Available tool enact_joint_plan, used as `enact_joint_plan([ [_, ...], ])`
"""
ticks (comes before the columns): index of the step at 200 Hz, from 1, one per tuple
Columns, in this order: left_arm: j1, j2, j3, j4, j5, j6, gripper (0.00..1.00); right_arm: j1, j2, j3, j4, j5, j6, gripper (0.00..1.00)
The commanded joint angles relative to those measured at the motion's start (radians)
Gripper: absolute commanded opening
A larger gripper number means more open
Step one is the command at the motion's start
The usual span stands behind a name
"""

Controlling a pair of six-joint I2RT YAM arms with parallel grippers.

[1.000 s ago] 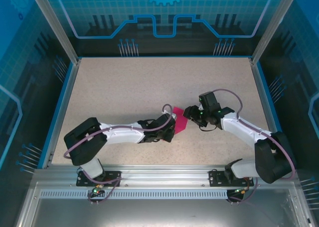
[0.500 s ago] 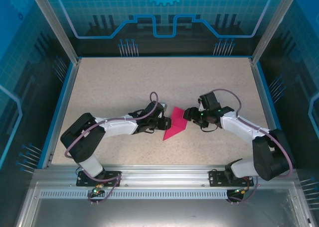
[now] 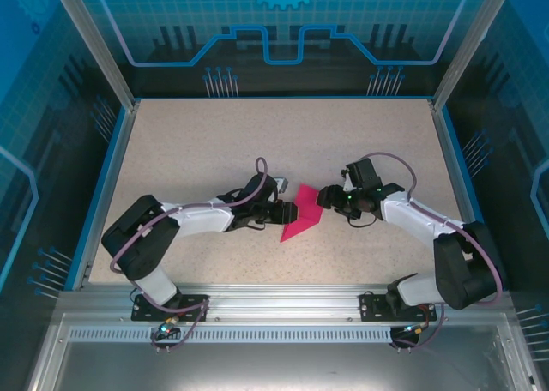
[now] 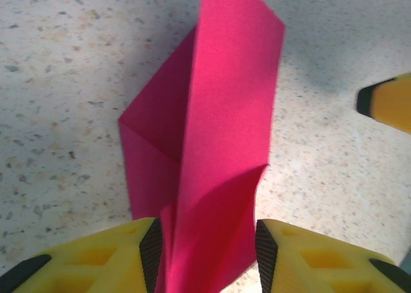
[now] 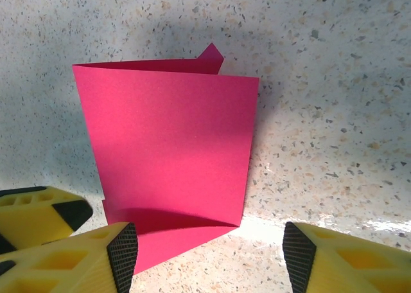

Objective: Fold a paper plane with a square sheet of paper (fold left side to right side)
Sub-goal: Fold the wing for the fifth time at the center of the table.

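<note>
The magenta-pink sheet of paper [image 3: 302, 211] lies folded over on the speckled table, between the two grippers. In the left wrist view the paper [image 4: 218, 132] rises as a loose flap with a crease down it, and its near end sits between my left gripper's [image 4: 209, 249] spread fingers. My left gripper [image 3: 290, 211] is at the paper's left edge. My right gripper [image 3: 323, 197] is at its upper right corner, open wide [image 5: 209, 257]. The paper [image 5: 170, 139] shows there as a doubled rectangle whose top layer lifts slightly off the bottom one.
The beige table [image 3: 214, 142] is bounded by a raised blue frame [image 3: 107, 172] on the sides and back. A metal rail [image 3: 283, 301] with the arm bases runs along the near edge. A yellow fingertip of the other arm [image 4: 388, 103] shows beside the paper.
My left gripper has moved slightly toward the far side, and more of the paper's near end now shows. The right gripper has barely moved.
</note>
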Motion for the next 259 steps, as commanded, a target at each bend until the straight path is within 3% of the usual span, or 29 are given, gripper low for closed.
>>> enact_joint_plan([
  [1, 0.008, -0.018, -0.005, 0.013, 0.061, 0.005, 0.49, -0.016, 0.002, -0.012, -0.014, -0.017, -0.027, 0.67],
  [64, 0.008, 0.087, 0.034, -0.014, 0.024, 0.03, 0.49, -0.022, 0.01, -0.01, -0.013, -0.038, -0.065, 0.74],
  [128, 0.041, 0.1, 0.02, 0.014, 0.049, 0.024, 0.23, -0.071, 0.089, 0.014, 0.054, -0.174, -0.212, 0.72],
  [173, 0.092, 0.122, -0.021, 0.124, 0.168, -0.019, 0.09, -0.121, 0.18, 0.02, 0.164, -0.319, -0.239, 0.7],
  [259, 0.177, 0.095, -0.064, 0.228, 0.363, -0.152, 0.02, -0.147, 0.329, 0.075, 0.244, -0.462, -0.182, 0.69],
])
